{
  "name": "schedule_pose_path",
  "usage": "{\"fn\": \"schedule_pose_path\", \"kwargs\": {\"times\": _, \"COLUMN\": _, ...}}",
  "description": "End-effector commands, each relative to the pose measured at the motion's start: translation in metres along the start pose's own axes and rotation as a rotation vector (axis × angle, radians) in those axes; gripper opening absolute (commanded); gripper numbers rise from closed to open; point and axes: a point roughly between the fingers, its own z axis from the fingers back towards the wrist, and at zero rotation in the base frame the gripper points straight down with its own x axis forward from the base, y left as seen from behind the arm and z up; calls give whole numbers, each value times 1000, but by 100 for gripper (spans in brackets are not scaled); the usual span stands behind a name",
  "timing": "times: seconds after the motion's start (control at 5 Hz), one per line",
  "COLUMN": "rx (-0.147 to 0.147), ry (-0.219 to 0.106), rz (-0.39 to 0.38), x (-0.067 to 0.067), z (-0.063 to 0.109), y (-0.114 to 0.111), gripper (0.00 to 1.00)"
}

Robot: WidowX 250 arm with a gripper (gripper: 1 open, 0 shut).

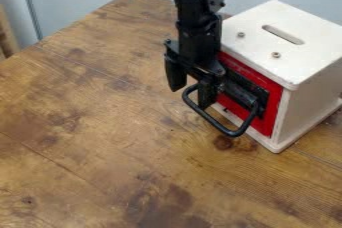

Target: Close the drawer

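The drawer [262,96] has a red front panel set in a small cream-white box [301,60] on the right of the wooden table. Its black loop handle [221,115] sticks out toward the table's middle. My gripper [193,80] hangs pointing down just left of the red front, at the handle's far end. Its fingers [174,73] are spread open with the left side of the handle's loop between them. How far the drawer stands out of the box I cannot tell.
The wooden table [94,142] stretches to the left and front of the box. The box top carries a slot [283,35]. A pale wall lies behind the table's far edge.
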Motion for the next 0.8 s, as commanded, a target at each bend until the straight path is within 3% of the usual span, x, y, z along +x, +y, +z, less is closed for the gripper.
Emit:
{"fn": "schedule_pose_path", "kwargs": {"times": 0.0, "rx": 32, "ry": -119, "rz": -76, "x": 24, "z": 29, "y": -8, "gripper": 100}}
{"fn": "schedule_pose_path", "kwargs": {"times": 0.4, "rx": 58, "ry": -173, "rz": 14, "x": 38, "z": 48, "y": -15, "gripper": 100}}
{"fn": "schedule_pose_path", "kwargs": {"times": 0.6, "rx": 54, "ry": -203, "rz": 52, "x": 38, "z": 48, "y": -6, "gripper": 100}}
